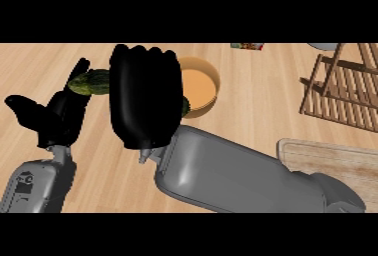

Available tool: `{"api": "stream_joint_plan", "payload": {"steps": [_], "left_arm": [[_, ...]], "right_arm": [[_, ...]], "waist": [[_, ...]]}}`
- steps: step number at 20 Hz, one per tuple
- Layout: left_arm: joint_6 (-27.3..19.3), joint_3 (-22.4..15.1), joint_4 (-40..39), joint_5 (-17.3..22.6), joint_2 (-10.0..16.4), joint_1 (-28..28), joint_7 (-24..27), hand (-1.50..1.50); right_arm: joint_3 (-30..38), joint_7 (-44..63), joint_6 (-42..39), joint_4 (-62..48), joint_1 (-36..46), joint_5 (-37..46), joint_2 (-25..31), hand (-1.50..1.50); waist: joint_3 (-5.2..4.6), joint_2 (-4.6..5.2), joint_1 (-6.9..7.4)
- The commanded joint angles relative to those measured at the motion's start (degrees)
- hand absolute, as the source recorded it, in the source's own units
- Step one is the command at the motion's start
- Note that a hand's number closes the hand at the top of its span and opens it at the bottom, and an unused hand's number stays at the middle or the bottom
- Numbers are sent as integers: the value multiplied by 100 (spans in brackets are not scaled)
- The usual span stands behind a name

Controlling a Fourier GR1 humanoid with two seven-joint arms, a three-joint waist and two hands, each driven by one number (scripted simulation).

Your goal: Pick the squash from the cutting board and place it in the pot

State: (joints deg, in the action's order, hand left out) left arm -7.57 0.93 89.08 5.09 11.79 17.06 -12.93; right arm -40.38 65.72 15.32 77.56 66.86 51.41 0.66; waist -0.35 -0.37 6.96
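A dark green squash (91, 82) lies across under my right hand (144, 95). One end shows at the hand's left side and a small green tip shows at its right side by the pot; the hand hides the middle. My right hand is shut on the squash, back of the hand upward, beside and partly over the left rim of the tan pot (203, 82). The pot's inside shows nothing in it. The wooden cutting board (332, 160) lies at the lower right with nothing on its visible part. My left hand (55, 117) rests open at the left, fingers up.
A slatted wooden rack (343, 87) stands at the upper right. A small colourful box (247, 46) and a grey rim (321, 46) sit at the far edge. My right forearm (236, 175) crosses the lower middle of the counter.
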Motion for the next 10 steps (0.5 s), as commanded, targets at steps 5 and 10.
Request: {"api": "stream_joint_plan", "payload": {"steps": [5, 10], "left_arm": [[40, 138, 140, 51, 97, -198, 75, 0], [-148, 131, 58, -32, 0, 119, -58, 0]], "right_arm": [[197, 1266, 894, -875, 580, -144, -62, 150], [247, 1110, 1324, -1402, 770, -434, -62, 150]], "waist": [[16, 51, -156], [20, 76, -241]]}}
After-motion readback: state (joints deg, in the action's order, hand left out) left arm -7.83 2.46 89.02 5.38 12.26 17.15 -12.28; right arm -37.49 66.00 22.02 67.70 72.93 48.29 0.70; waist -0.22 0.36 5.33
